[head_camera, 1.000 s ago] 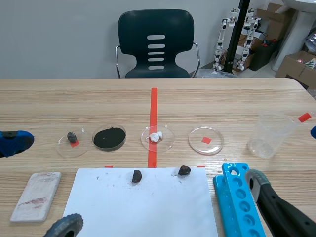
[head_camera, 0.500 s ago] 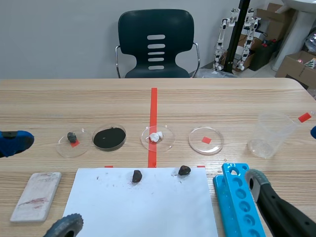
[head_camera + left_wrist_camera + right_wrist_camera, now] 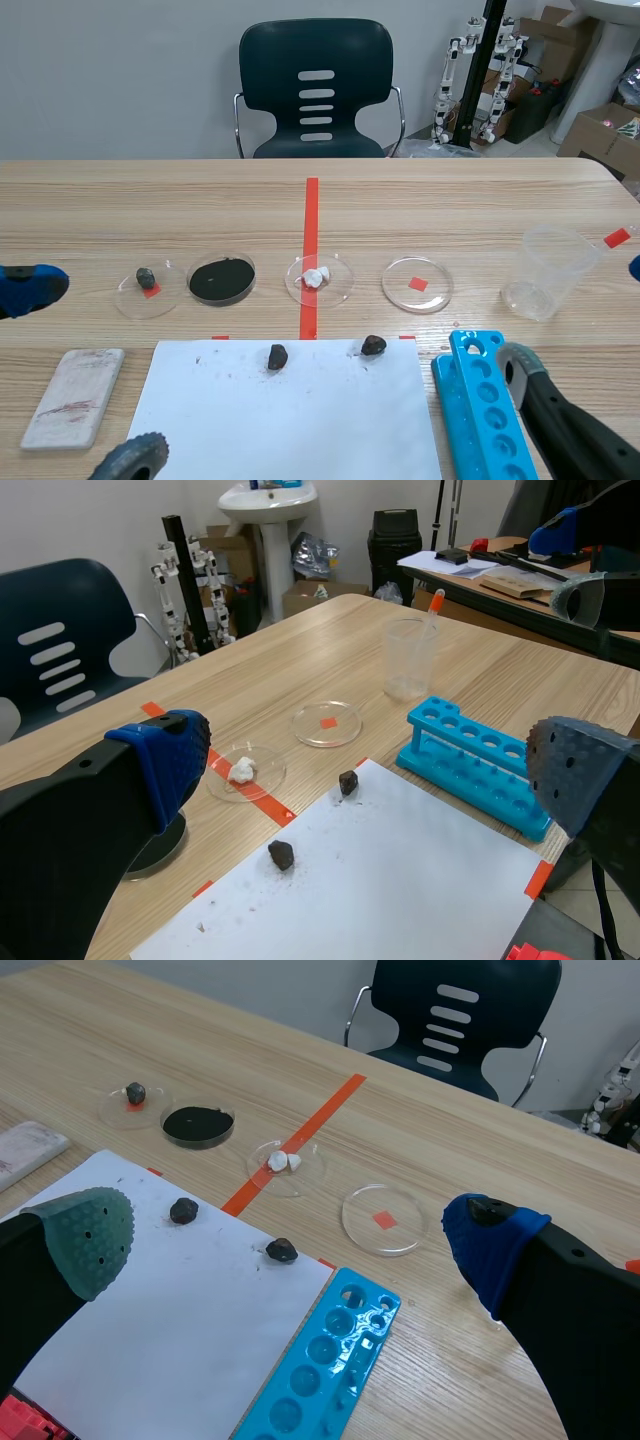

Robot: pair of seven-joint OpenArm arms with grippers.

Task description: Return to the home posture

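The left jaws stand wide apart and hold nothing, their dotted pads (image 3: pixel 165 765) at either side of the left wrist view with the worktop (image 3: pixel 300 640) showing between them. The right jaws are likewise spread wide with nothing gripped, a grey-green pad (image 3: pixel 85 1235) on one finger and a blue pad (image 3: pixel 490 1245) on the other. Both arms sit low at the worktop's near edge, the left arm (image 3: pixel 128 462) by a corner of a white paper sheet (image 3: pixel 290 420), the right arm (image 3: pixel 565 425) just beside a blue tube rack (image 3: pixel 475 400). Two dark lumps (image 3: pixel 277 356) rest near the sheet's far edge. Beyond lies a row of four clear dishes (image 3: pixel 417 284): one with a dark stone, one with black powder, one with a white lump, one over a tape square. A clear cup (image 3: pixel 545 270) stands right of them, and a pale slab (image 3: pixel 75 395) lies left of the sheet.
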